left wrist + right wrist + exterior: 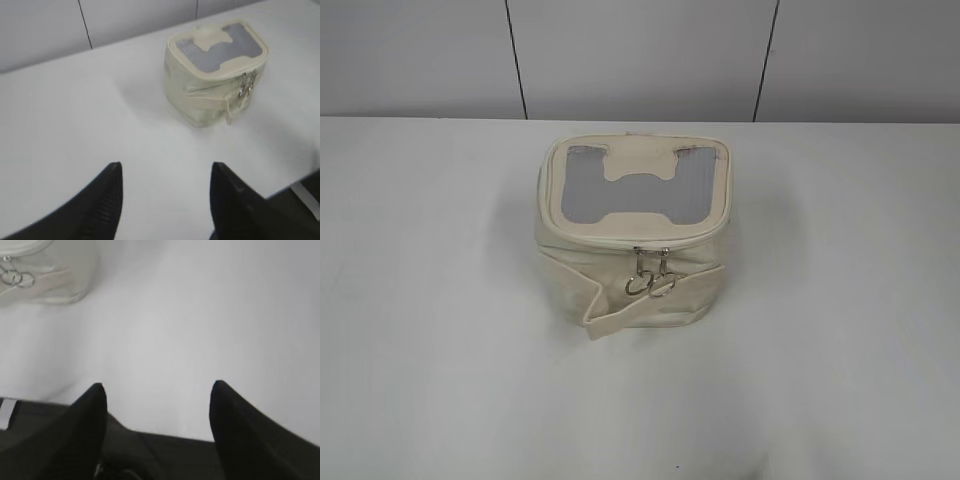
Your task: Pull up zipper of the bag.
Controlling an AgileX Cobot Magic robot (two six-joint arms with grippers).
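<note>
A: Where does the bag (632, 235) sit?

B: Upright on the white table (430, 300), about the middle of it from left to right, with the pale wall panels (640, 55) beyond. Its grey mesh top panel (630, 185) faces up, and the cream lid fabric frames that mesh in an H shape.

A: And the zipper (655, 246)?

B: It runs round the lid rim. On the near face the two silver sliders (652, 254) sit side by side, touching or nearly so, just under the lid edge. Their round ring pulls (653, 284) hang down against the front of the bag. The lid looks shut along the near edge.

A: Anything else on the front?

B: The strap band (605, 300) crosses the near face below the rings and ends in a folded flap that sticks out at the bottom left corner.

A: What about the arms?

B: Neither shows in the exterior view. In the left wrist view the left gripper (165, 200) hovers over bare table with its two dark fingers spread apart and nothing between them; the bag stands well apart, far and to the right. In the right wrist view the right gripper (157, 427) is likewise spread wide and holds nothing, near the table's edge, with only a corner of the bag and the rings at the top left.
</note>
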